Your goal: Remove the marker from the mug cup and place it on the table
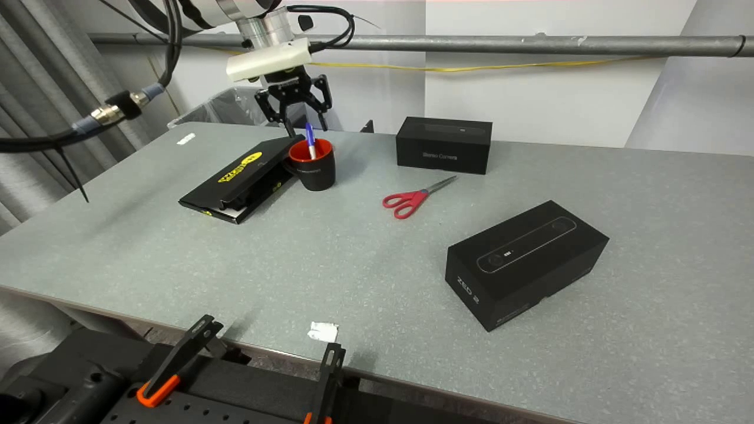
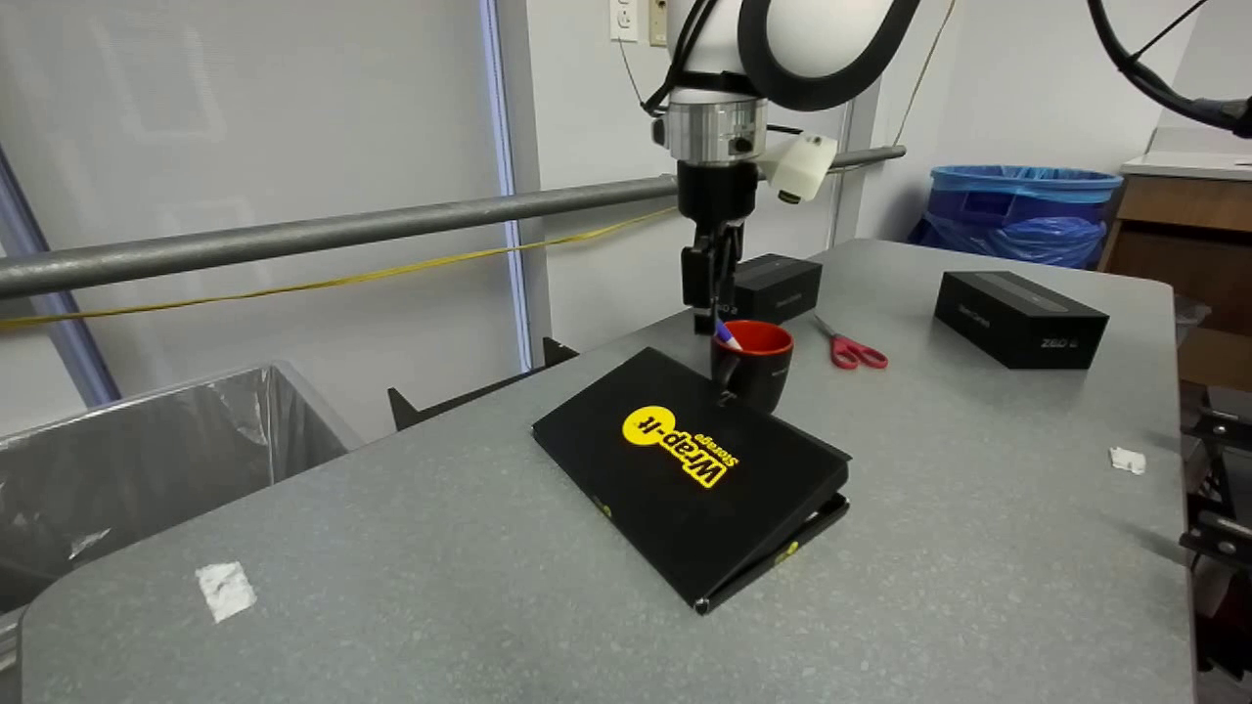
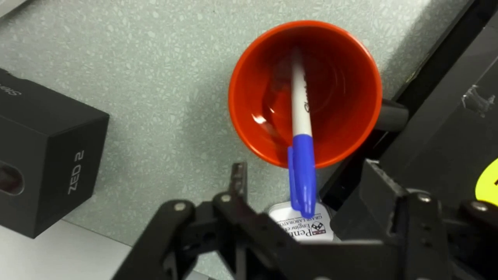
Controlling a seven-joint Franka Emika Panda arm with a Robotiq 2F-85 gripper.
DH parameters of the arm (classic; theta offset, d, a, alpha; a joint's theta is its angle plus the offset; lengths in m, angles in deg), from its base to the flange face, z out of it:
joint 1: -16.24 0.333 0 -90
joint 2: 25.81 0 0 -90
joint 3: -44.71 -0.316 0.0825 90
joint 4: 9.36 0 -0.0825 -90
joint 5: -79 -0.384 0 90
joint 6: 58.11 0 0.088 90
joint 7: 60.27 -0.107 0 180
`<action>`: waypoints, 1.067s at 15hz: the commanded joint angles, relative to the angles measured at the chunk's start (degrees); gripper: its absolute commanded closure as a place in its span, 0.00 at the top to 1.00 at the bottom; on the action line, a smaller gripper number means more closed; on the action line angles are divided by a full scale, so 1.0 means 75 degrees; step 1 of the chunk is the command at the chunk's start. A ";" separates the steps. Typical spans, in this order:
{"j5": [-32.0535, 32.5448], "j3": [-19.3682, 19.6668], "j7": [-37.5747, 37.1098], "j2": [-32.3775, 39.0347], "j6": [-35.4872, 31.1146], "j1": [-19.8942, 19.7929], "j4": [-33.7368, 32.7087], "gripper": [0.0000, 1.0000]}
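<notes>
On the grey counter, the marker leaned inside the mug cup; our claw stood spread near it, pinching nothing. We judged grasping, lifting and placing all undone.

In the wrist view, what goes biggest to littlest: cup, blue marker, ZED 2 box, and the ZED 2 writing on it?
Largest: mug cup and ZED 2 box, unsure which, since the picture's edge cuts the box off.
Next: marker.
Smallest: ZED 2 writing.
</notes>
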 commanded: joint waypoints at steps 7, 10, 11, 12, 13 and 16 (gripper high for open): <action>-0.0098 -0.0043 0.0134 0.0002 -0.0225 -0.0076 -0.0039 0.01; -0.0117 -0.0046 0.0134 -0.0031 -0.0230 -0.0086 -0.0039 0.04; -0.0129 -0.0046 0.0107 -0.0106 -0.0143 -0.0078 -0.0001 0.04; -0.0103 -0.0033 0.0068 -0.0230 -0.0119 -0.0053 0.0089 0.04; -0.0123 -0.0053 0.0082 -0.0375 -0.0034 -0.0053 0.0176 0.04; -0.0368 -0.0272 0.0325 -0.1268 0.0231 -0.0133 0.0743 0.04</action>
